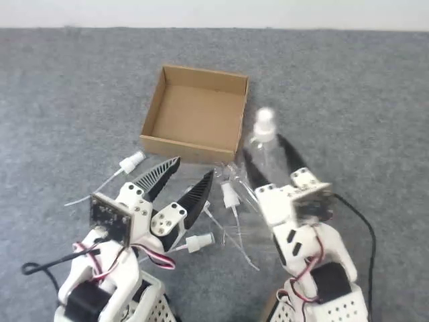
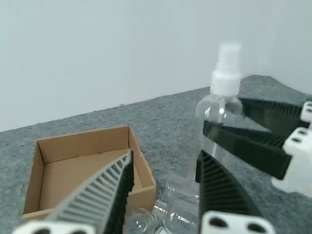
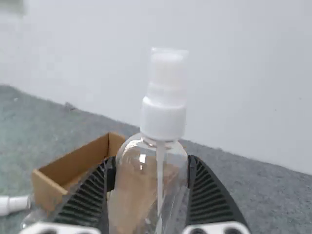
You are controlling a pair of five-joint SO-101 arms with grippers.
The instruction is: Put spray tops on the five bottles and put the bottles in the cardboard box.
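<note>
While the right pincer [image 3: 152, 166] is clamped on the belly of a clear bottle [image 3: 146, 195], its dark fingers [image 3: 87, 200] press on either side and hold the bottle upright above the grey surface [image 1: 348, 100]. A white spray top [image 3: 164, 105] sits on the bottle's neck, with its dip tube running down inside. In the high view the bottle stands just outside the near right corner of the cardboard box [image 1: 189, 146]. The left pincer [image 1: 194, 168] is half open and grips nothing, hanging close in front of the box's near wall. Between the two arms, loose bottles [image 2: 178, 217] lie on the surface. Loose spray tops lie around them: one [image 1: 132, 162] beside the left pincer, one [image 1: 230, 194] between the pincers, one [image 1: 200, 241] nearer the arm bases.
</note>
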